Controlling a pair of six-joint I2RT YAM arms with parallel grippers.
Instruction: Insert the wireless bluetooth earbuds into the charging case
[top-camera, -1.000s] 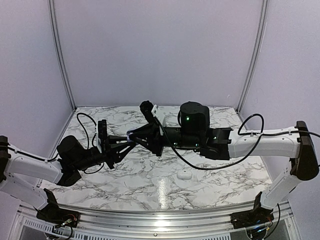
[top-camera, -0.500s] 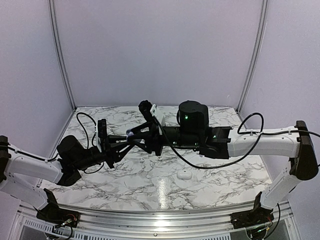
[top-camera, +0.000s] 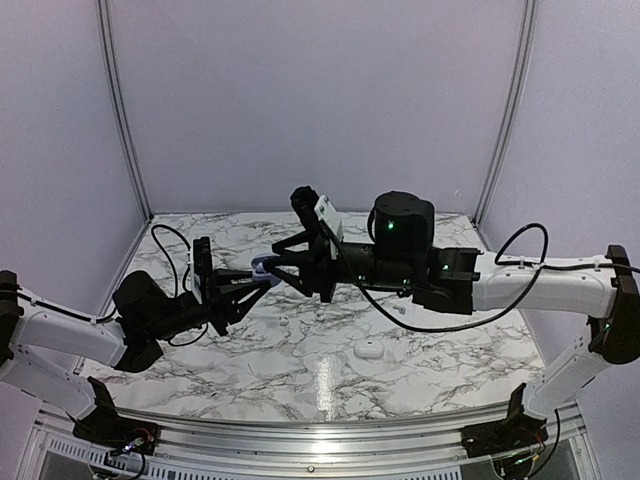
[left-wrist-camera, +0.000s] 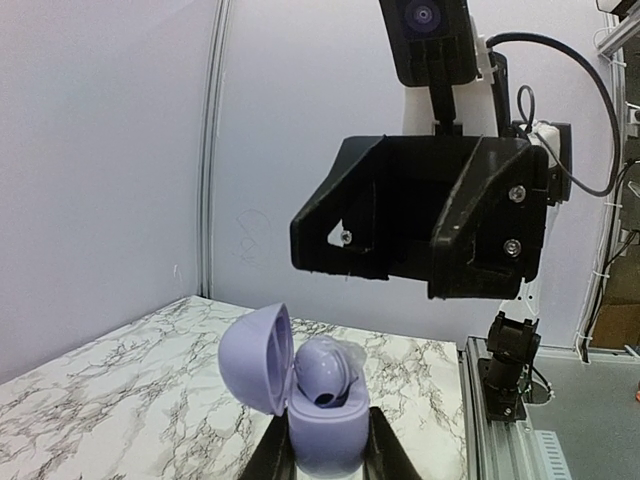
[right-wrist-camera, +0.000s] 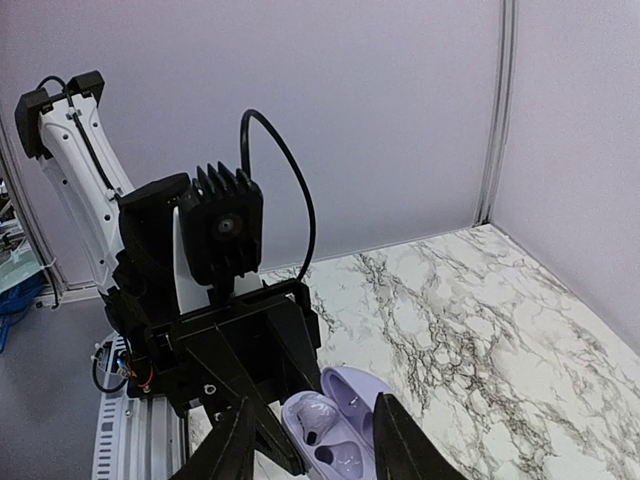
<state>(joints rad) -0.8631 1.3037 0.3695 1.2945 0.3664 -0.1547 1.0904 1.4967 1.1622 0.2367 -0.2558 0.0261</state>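
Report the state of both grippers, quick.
Left gripper: closed on the case, whose lid is open.
Right gripper: open, holding nothing, above the case.

No legible text anywhere

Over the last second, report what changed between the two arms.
The right hand opened and pulled up and back toward its own side, off the lilac charging case. The earbud it apparently let go of now sits in the open case. The left hand stayed put, gripping the case. The small white object did not move.
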